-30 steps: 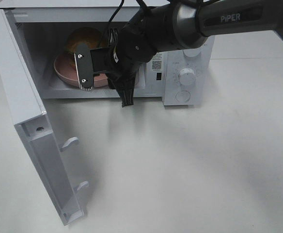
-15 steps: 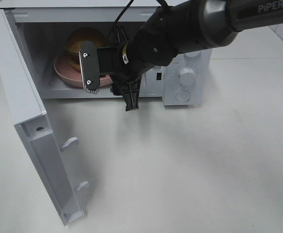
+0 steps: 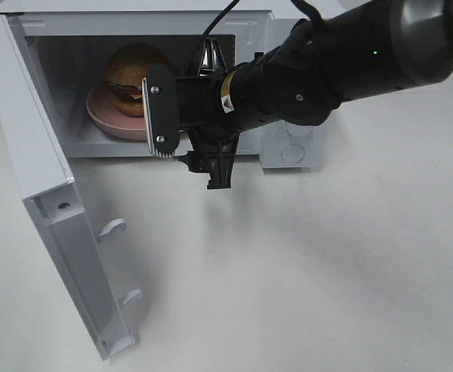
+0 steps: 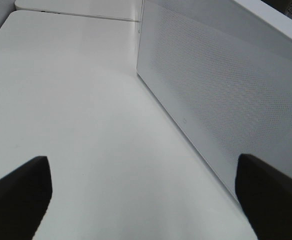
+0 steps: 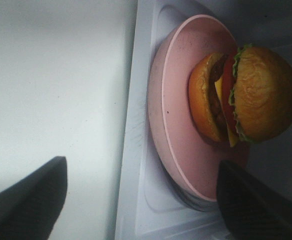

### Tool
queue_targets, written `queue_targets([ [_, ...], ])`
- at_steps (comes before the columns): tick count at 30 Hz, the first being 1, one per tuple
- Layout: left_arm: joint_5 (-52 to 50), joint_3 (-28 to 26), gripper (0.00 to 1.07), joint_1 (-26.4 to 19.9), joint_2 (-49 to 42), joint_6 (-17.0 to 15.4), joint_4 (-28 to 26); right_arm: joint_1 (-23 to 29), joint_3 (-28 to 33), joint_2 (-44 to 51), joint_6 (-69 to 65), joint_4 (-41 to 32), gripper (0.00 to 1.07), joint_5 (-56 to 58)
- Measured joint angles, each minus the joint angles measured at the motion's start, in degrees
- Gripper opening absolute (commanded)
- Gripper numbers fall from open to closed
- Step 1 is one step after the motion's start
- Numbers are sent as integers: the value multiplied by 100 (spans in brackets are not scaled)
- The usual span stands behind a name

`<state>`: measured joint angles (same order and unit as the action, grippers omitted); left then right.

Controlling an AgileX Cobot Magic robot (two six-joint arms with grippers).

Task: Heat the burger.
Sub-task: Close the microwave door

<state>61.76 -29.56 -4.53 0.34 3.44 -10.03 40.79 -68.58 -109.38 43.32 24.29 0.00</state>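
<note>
The burger (image 3: 136, 70), with its golden bun, lettuce, tomato and cheese, stands on a round pink plate (image 3: 102, 116) inside the open microwave (image 3: 246, 23). In the right wrist view the burger (image 5: 253, 95) and the plate (image 5: 178, 105) rest on the oven floor beyond the fingers. My right gripper (image 3: 189, 167) hangs just outside the oven's front opening, open, with nothing between its fingers. My left gripper (image 4: 143, 200) is open and empty over the bare table, beside the microwave's perforated outer wall (image 4: 226, 85). The exterior view does not show it.
The microwave door (image 3: 48, 194) stands swung wide open at the left, reaching toward the table's front. The right arm (image 3: 343, 62) covers most of the control panel; a lower knob (image 3: 292, 153) peeks out. White table (image 3: 304, 271) spreads in front.
My right gripper has opened wide and drawn back out of the oven mouth, away from the plate. The burger and plate stay inside. The left gripper has not moved.
</note>
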Motion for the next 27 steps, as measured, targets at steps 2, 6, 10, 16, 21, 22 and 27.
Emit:
queue_targets([
  [2, 0, 0, 91, 0, 0, 0, 0, 0, 155, 126, -40, 0, 83, 0],
  [6, 0, 0, 91, 0, 0, 0, 0, -23, 458, 418, -275, 0, 81, -40],
  [10, 0, 0, 91, 0, 0, 0, 0, -69, 659, 602, -441, 0, 80, 0],
  [16, 0, 0, 91, 0, 0, 0, 0, -201, 1026, 1003, -985, -46, 77, 195],
  [21, 0, 0, 91, 0, 0, 0, 0, -338, 1238, 1278, -1799, -63, 76, 630],
  [22, 0, 0, 91, 0, 0, 0, 0, -372, 1283, 1375, -2212, -63, 76, 837],
  [27, 0, 0, 91, 0, 0, 0, 0, -378, 1301, 1593, -3100, -63, 76, 1450],
])
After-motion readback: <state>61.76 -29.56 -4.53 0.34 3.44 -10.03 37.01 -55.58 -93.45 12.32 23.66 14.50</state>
